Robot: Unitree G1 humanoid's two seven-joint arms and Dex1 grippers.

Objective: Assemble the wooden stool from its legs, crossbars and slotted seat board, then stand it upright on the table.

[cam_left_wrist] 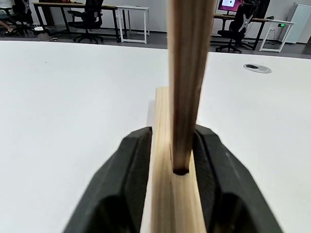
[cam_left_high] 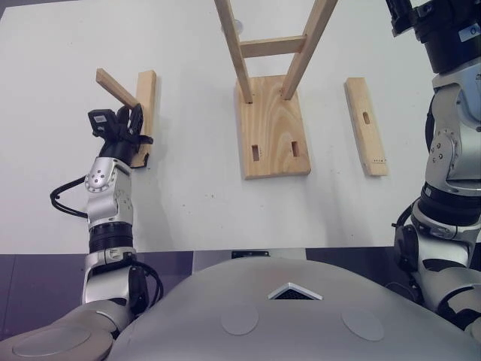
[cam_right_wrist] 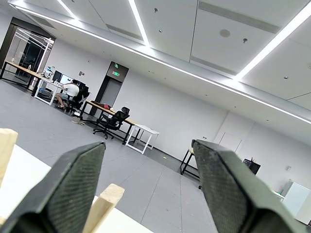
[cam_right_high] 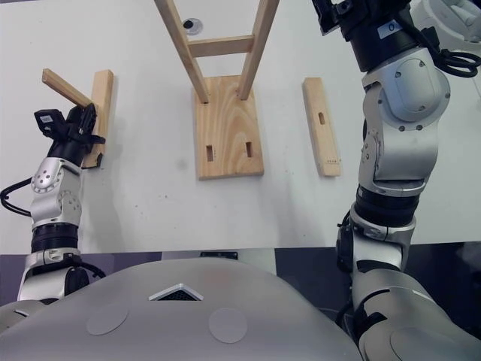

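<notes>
On the white bench (cam_left_high: 188, 195), the left end effector (cam_left_high: 129, 129) opens around a stick (cam_left_high: 115, 86) poking up from a flat leg. The seat board (cam_left_high: 275, 143) lies in the middle, with a loose leg (cam_left_high: 366, 125) to its right. A leg frame (cam_left_high: 271, 47) stands at the board's far end. The right end effector (cam_right_wrist: 146, 189) is up high, partly open.

Tabletop (cam_left_high: 188, 203) is lit brightly & evenly from overhead; ceiling light strips (cam_right_wrist: 139, 22) are seen w/ mild glare. Shadows are kept soft. Nearest wooden bar (cam_left_wrist: 187, 73) is rendered blurred.
</notes>
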